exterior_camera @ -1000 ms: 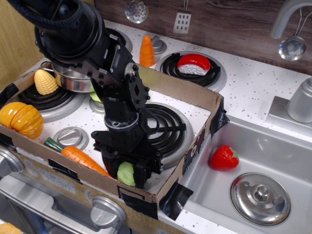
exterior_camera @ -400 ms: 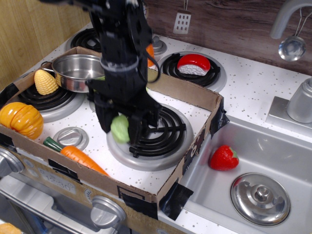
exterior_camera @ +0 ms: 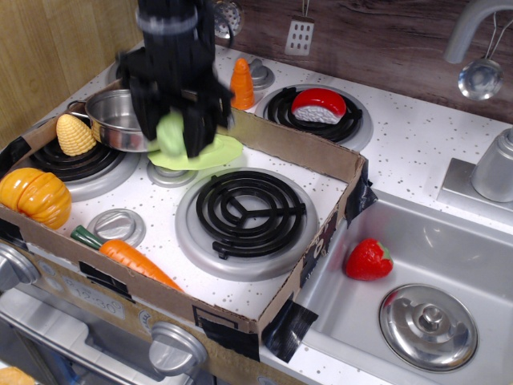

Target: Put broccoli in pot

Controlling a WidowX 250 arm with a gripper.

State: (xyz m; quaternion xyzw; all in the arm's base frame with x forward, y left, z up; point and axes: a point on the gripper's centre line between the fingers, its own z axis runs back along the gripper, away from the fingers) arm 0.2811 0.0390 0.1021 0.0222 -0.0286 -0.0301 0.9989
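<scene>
The claw (exterior_camera: 173, 135) is clamped on the broccoli (exterior_camera: 171, 133), holding it up off the surface, just right of the pot (exterior_camera: 119, 119), over the green plate (exterior_camera: 210, 151).

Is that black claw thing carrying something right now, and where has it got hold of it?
Yes. The tool grips the pale-green broccoli, its fingers on opposite sides of the lumpy head. It hangs in the air beside the steel pot.
</scene>
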